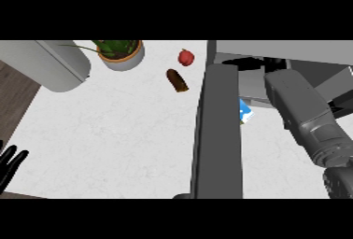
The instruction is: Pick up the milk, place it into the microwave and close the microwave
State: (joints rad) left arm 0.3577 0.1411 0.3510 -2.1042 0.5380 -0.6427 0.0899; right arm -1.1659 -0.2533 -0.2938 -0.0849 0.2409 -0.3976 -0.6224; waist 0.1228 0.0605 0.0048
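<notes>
Grey metal fills the middle of the view: the microwave door [219, 135] is swung open and is seen edge-on, reaching from the microwave [276, 49] toward the lower edge. Just right of the door, a small blue and white corner of the milk [245, 112] is seen, seemingly at the mouth of the microwave; most of it is hidden by the door. Whether it stands fully inside cannot be told.

The step in hand is judged to be the placing of the milk. To do it well, the carton should be carried deep past the sill, set upright, and released only once it is seated, so that the door is not blocked when swung shut. The arm should then be drawn back clear of the door's arc.

The right hand is hidden in the microwave's opening, so whether it is wrapped round the milk cannot be told. The left hand [10, 163] is seen far left of the door, at the view's edge, fingers straight and up, resting and holding nothing.

Left of the door lie a brown object [177, 80], a red fruit [186, 57] and a plant [121, 52].
</notes>
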